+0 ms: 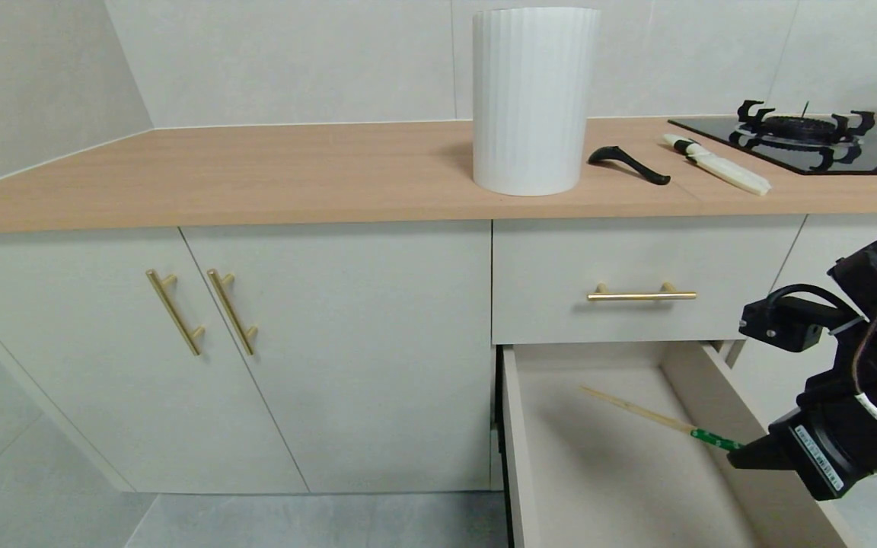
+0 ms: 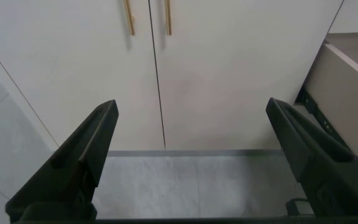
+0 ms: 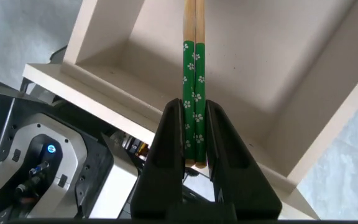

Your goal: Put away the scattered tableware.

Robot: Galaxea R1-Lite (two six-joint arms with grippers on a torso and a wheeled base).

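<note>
A pair of wooden chopsticks (image 1: 640, 412) with green flowered ends (image 3: 195, 81) is held over the open drawer (image 1: 598, 464), tips pointing into it. My right gripper (image 1: 743, 454) is shut on their green ends, seen close up in the right wrist view (image 3: 195, 134), just past the drawer's right wall. On the counter lie a black spoon (image 1: 628, 163) and a white-bladed knife (image 1: 716, 164). My left gripper (image 2: 191, 162) hangs open and empty low in front of the cupboard doors (image 2: 154, 68), above the floor.
A tall white ribbed container (image 1: 531, 99) stands on the wooden counter (image 1: 256, 171). A black gas hob (image 1: 811, 141) sits at the far right. A closed drawer with a gold handle (image 1: 642, 294) is above the open one. The two cupboard doors (image 1: 202, 312) are closed.
</note>
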